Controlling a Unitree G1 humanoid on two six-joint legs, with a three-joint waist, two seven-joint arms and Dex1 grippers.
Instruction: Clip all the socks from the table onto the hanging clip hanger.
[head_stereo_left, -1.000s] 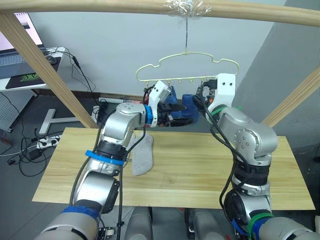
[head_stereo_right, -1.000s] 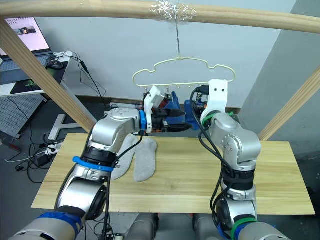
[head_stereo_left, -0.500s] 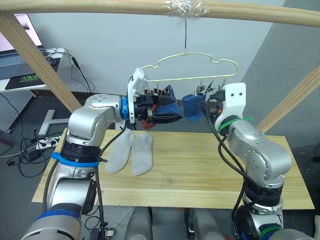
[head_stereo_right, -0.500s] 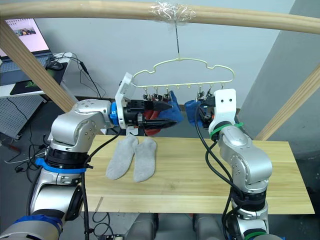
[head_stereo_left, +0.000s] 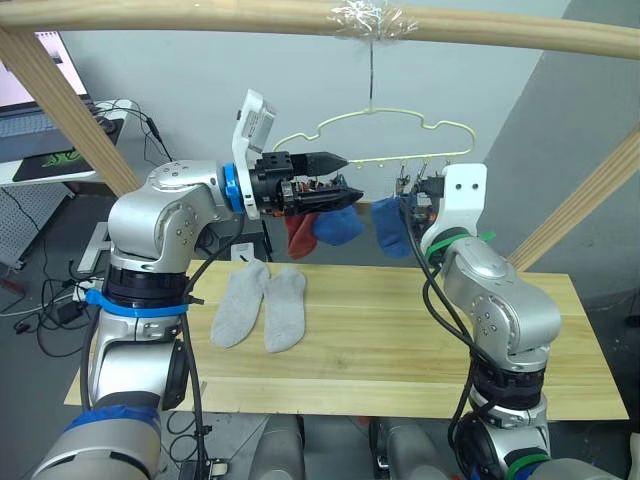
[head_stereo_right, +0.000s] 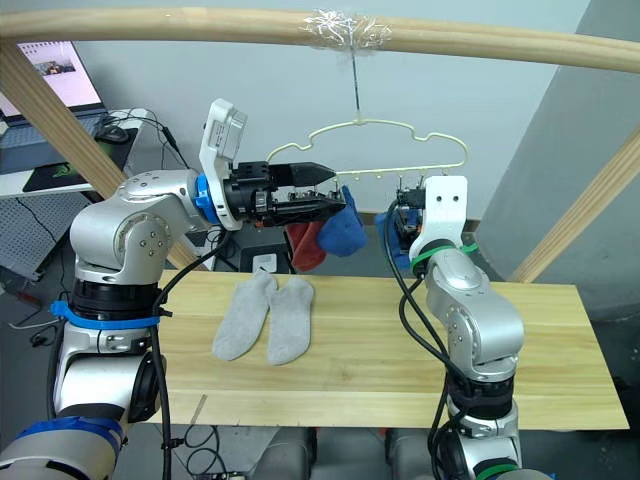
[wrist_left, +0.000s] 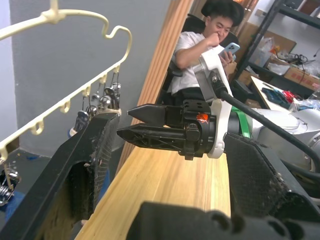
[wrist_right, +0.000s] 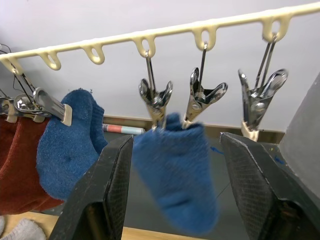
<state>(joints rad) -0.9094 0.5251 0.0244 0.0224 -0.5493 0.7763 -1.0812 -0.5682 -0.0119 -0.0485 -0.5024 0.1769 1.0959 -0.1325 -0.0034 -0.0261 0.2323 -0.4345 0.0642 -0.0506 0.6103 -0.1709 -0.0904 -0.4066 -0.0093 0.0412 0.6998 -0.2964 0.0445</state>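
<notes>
**Most socks are up, two grey ones are left**

The big tabletop (head_stereo_left: 420, 330) of pale wood fills the lower half of the head pictures. On its left part lie two grey socks (head_stereo_left: 262, 308), side by side and touching. These two are not hung yet, so the job is not done.

Above the tabletop, in the upper middle of the picture, the clip hanger (head_stereo_left: 372, 140) hangs by its hook from a thick wooden pole (head_stereo_left: 300, 15). Socks hang from its clips. One blue sock (wrist_right: 175, 172) hangs from a clip in the middle of the right wrist picture. Another blue sock (wrist_right: 67, 142) hangs to the left of it. Red sock (wrist_right: 20, 165) shows at the far left edge, but I cannot tell if it is one red sock or two. So it looks like most of the socks are up already.

The left claw (head_stereo_left: 335, 180) is up high, just left of the hanger's middle. Its two black fingers are spread apart and hold nothing. The right claw (wrist_right: 175, 200) sits just below the clips, with its fingers wide on both sides of the blue sock, not touching it.

I think the next job is to pick up a grey sock.
</notes>
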